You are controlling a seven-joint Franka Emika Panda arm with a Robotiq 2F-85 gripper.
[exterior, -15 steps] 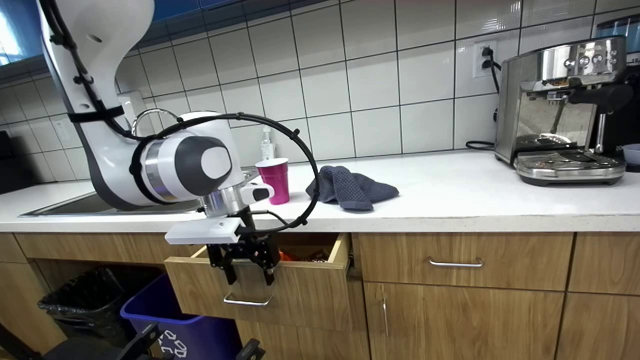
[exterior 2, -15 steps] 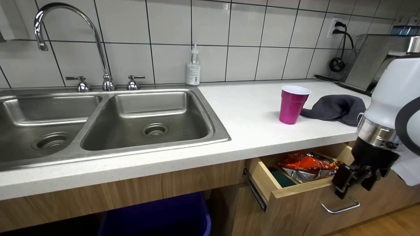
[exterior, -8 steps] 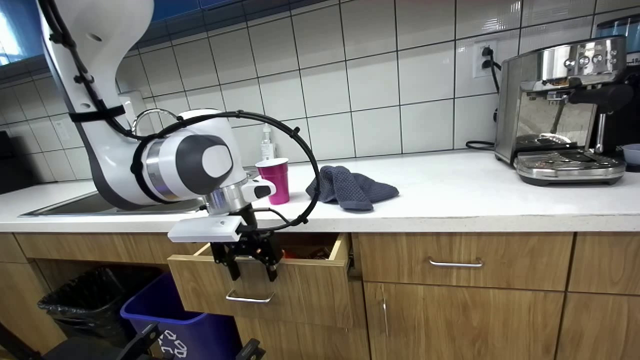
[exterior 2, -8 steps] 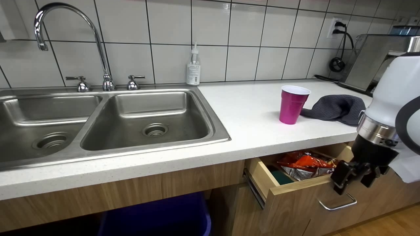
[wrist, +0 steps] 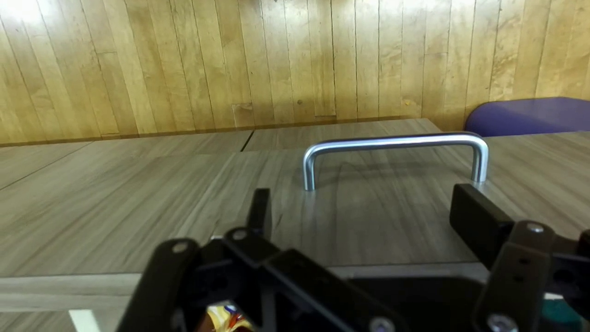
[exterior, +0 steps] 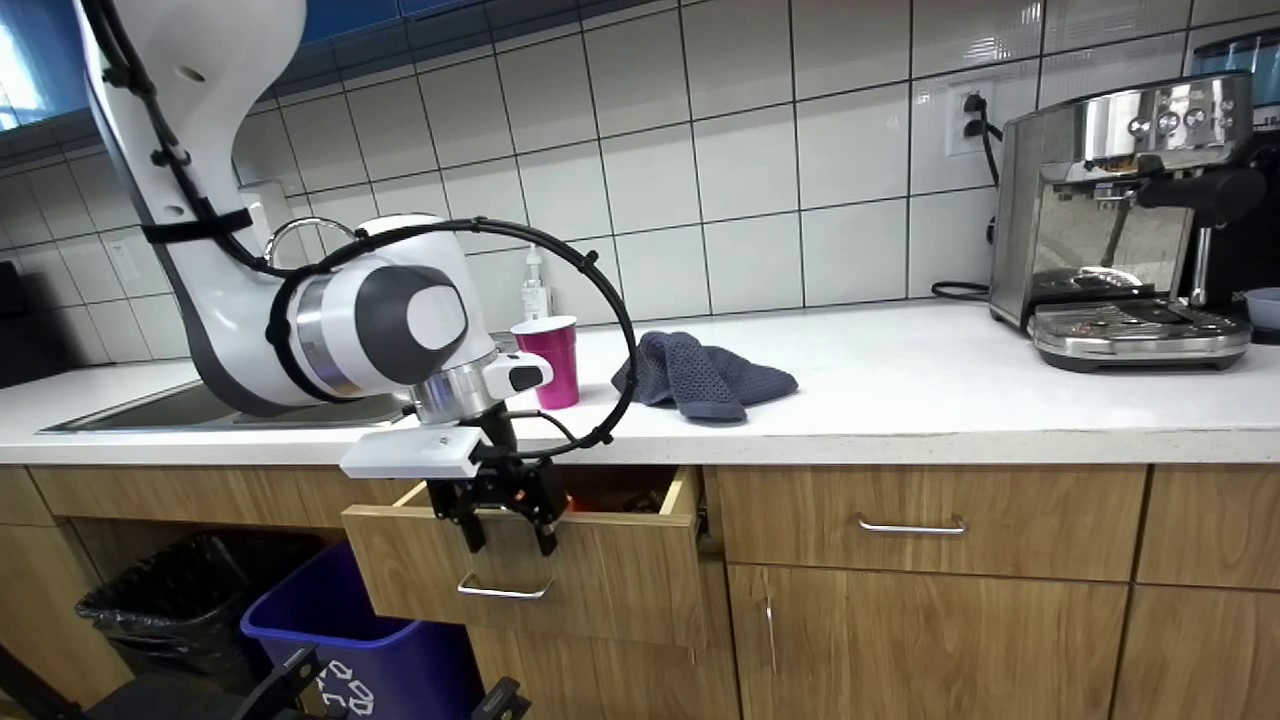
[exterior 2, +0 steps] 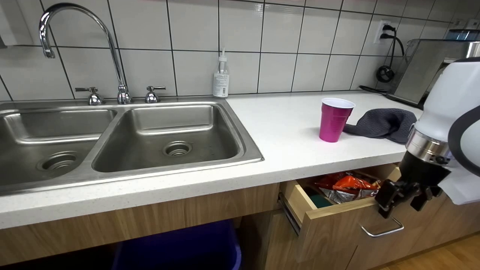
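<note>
While the end effector (exterior: pixel 511 545) gapes wide and empty, the outward-jutting handle (wrist: pixel 396 142) runs horizontally along the drawer front (exterior: pixel 620 580).

the brown rectangular wood-grain drawer front (exterior: pixel 615 580) looks smooth and satiny, the silver u-shaped metal handle (wrist: pixel 396 142) smooth and shiny, the magenta tapered plastic cup (exterior 2: pixel 334 124) glossy, the dark-grey crumpled cloth towel (exterior: pixel 700 378) rough and matt.

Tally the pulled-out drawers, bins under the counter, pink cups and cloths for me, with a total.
Pulled-out wood-grain drawer: 1
Blue plastic bin, black bag-lined bin: 2
Tapered pink cup with white rim: 1
Dark grey textured cloth: 1
Total: 5
</note>
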